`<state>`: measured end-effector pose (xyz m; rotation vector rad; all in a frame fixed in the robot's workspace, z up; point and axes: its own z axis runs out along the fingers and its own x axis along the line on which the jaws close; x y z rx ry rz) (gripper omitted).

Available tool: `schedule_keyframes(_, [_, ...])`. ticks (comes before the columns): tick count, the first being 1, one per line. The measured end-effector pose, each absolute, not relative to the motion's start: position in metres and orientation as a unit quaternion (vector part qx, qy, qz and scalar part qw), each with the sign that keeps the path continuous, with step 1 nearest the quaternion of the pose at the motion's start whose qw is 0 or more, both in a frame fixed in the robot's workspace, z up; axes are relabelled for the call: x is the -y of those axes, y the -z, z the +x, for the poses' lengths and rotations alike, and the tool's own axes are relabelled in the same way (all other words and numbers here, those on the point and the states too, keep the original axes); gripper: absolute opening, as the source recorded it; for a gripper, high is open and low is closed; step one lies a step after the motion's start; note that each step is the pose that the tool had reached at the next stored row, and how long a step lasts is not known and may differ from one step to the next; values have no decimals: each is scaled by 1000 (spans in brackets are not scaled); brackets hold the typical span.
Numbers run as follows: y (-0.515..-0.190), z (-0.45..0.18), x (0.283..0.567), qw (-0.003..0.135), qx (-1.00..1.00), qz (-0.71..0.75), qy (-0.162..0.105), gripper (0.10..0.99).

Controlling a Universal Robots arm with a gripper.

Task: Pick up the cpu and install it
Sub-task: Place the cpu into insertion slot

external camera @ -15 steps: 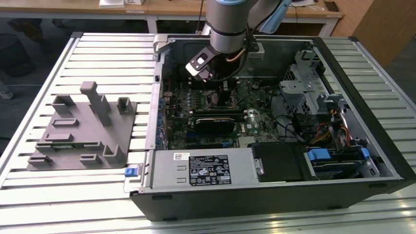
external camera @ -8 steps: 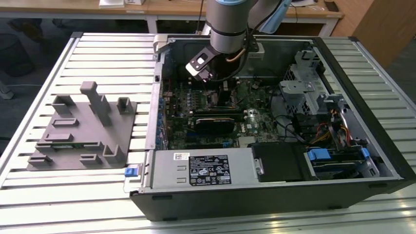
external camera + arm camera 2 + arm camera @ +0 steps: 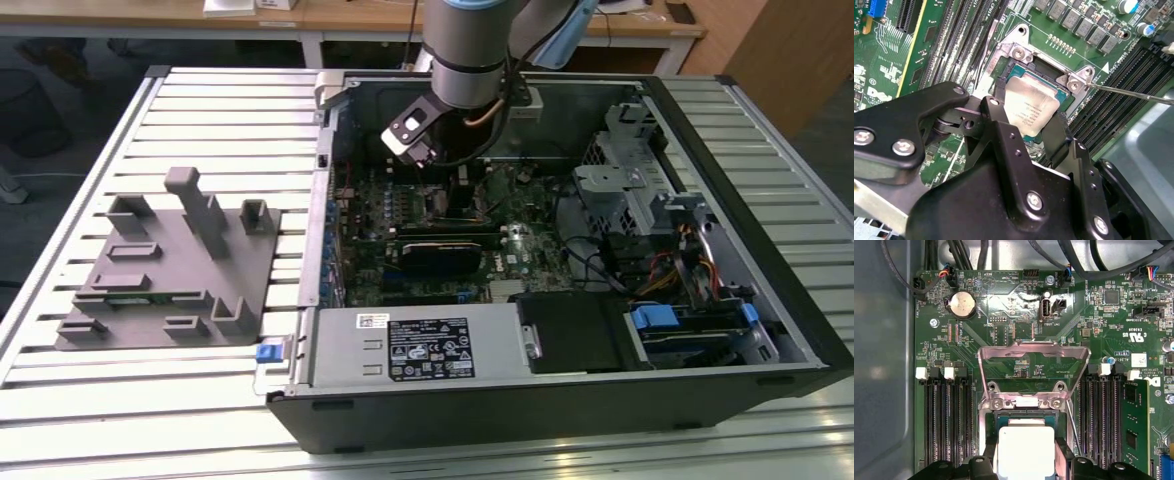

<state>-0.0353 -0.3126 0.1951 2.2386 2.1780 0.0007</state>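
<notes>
Second wrist view: the gripper (image 3: 1028, 131) has its jaws set wide against two opposite edges of the cpu (image 3: 1030, 107). The cpu lies pale side up in the socket (image 3: 1049, 70) on the green motherboard (image 3: 1004, 295), with the hinged metal bracket (image 3: 1034, 365) standing open. Exterior view: the arm (image 3: 474, 50) reaches down into the open computer case (image 3: 747, 200), which lies on the slatted worktop (image 3: 200, 110); the grey fixture (image 3: 174, 270) sits well apart on the exterior view's left.

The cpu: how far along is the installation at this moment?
Done: the cpu lies at its place on the green board. In hand: the gripper is around it; whether it is fully seated, I cannot tell. Left: the metal bracket stands open.
</notes>
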Motion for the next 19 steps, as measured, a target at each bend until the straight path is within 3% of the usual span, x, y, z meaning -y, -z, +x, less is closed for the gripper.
schedule_keyframes(19, [-193,-35,313,9,-697,717,0,533])
